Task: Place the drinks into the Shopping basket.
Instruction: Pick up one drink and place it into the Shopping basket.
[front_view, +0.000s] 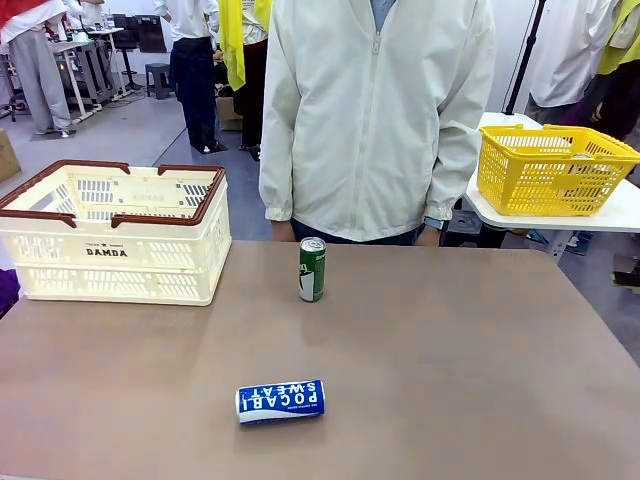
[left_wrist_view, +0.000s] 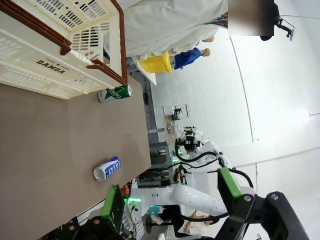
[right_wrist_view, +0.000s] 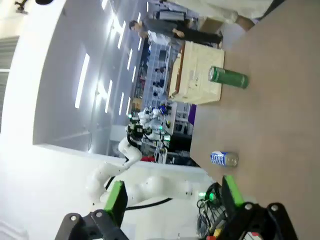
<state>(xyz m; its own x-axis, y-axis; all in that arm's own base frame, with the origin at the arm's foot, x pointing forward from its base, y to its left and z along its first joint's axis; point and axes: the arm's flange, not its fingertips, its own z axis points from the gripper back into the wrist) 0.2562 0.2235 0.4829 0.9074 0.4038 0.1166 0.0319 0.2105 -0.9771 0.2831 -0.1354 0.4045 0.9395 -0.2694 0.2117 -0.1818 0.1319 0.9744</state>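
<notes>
The slim green can (front_view: 312, 269) stands upright near the table's far middle, in front of the person. Closer to me, the blue-and-white can (front_view: 281, 400) lies on its side. The cream Shopping basket (front_view: 115, 235) with a brown rim sits at the far left of the table. In the left wrist view my left gripper (left_wrist_view: 172, 197) is open and holds nothing, well away from the green can (left_wrist_view: 115, 93), the blue-and-white can (left_wrist_view: 107, 168) and the basket (left_wrist_view: 55, 65). My right gripper (right_wrist_view: 174, 197) is also open and holds nothing, far from the green can (right_wrist_view: 228, 77), the blue-and-white can (right_wrist_view: 224, 158) and the basket (right_wrist_view: 195, 75).
A person in a pale jacket (front_view: 375, 120) stands at the table's far edge, hands down. A yellow mesh basket (front_view: 553, 170) rests on a separate white table at the back right. Bare brown tabletop (front_view: 480, 380) spreads around both cans.
</notes>
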